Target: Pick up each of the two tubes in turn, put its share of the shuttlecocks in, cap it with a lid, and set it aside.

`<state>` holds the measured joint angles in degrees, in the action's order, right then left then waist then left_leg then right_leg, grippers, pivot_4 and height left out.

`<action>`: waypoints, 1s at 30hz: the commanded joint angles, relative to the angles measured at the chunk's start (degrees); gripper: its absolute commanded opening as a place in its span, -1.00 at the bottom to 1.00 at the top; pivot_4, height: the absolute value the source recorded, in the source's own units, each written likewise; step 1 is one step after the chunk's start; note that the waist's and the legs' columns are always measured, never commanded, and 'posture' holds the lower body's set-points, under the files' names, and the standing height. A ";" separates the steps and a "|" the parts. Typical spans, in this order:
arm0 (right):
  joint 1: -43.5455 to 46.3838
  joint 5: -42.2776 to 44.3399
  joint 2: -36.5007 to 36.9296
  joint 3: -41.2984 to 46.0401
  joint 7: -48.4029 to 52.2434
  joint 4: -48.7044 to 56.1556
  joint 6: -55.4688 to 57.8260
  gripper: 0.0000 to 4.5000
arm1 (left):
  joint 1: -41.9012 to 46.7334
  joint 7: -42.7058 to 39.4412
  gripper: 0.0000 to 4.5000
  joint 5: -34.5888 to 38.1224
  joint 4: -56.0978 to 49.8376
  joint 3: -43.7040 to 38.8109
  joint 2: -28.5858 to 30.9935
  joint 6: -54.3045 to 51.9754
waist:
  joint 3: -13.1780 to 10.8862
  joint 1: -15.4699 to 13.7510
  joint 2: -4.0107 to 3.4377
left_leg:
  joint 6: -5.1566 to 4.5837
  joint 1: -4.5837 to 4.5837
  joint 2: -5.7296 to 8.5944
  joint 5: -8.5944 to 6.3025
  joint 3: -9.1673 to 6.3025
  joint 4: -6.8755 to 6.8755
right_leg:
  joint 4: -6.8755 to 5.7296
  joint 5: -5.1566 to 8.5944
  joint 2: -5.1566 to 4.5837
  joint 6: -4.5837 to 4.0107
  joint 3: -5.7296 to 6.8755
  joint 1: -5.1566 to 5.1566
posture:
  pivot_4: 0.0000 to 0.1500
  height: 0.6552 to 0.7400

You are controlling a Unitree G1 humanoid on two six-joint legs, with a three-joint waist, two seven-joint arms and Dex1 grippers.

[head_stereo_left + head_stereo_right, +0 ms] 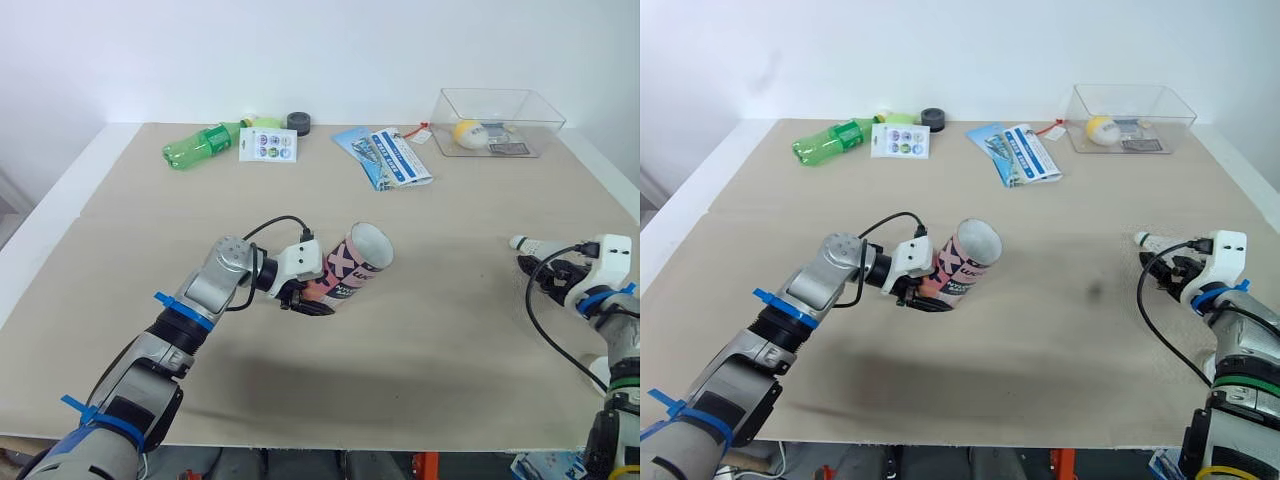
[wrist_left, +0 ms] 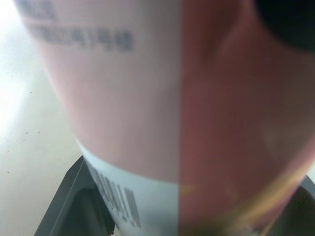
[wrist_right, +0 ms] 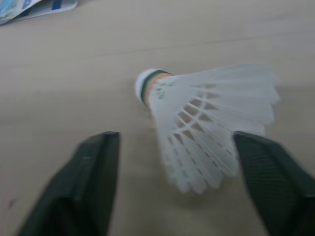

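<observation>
Jaws clamped left, spread right.
Left gripper (image 1: 303, 302) grips the tilted tube (image 1: 357, 260); the shuttlecock (image 3: 206, 123) sits between the right gripper's (image 3: 174, 142) parted jaws.

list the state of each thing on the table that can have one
tube, uncapped, tilted with mouth raised
left jaws, shut on the tube
shuttlecock, on its side between the right jaws, not gripped
right jaws, open
green bottle, lying on its side
clear bin, open-topped, yellow ball inside
</observation>
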<state>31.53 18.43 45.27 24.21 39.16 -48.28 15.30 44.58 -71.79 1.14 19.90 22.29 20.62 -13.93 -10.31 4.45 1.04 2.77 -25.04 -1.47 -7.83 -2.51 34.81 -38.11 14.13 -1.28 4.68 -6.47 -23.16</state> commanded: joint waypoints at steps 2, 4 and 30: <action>2.69 -1.09 0.55 -1.27 1.35 -1.67 -4.15 -0.19 | -0.36 -0.20 0.23 -0.54 -0.10 0.65 0.53 -0.35 | 0.00 0.04 0.00 | 0.00 0.00 0.00 0.00 -0.01 0.00 | 0.00 0.00 0.00 0.00 0.00 0.00 | 1.00 1.00; 3.03 -1.15 0.67 -1.60 1.85 -2.52 -4.84 -0.56 | -0.43 -0.18 0.23 -0.54 -0.16 0.66 0.56 -0.40 | 0.00 0.04 0.01 | 0.00 0.00 0.00 0.00 -0.02 0.00 | 0.00 0.00 0.00 0.00 0.00 0.00 | 1.00 1.00; 18.65 -7.18 14.37 -27.15 41.96 44.48 -28.15 -0.97 | 1.68 -1.56 0.23 -0.72 3.68 0.71 0.08 1.72 | -0.11 0.14 -0.44 | 0.02 0.02 -0.06 0.01 0.08 0.00 | -0.01 0.11 0.02 -0.27 -0.02 -0.08 | 1.00 1.00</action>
<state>47.21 10.86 58.40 -2.16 77.52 -6.82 -11.53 46.08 -73.04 1.13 22.40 22.44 20.55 -12.26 -10.42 4.59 0.59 2.80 -25.04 -1.52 -7.82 -2.49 34.80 -38.12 14.25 -1.25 4.41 -6.45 -23.23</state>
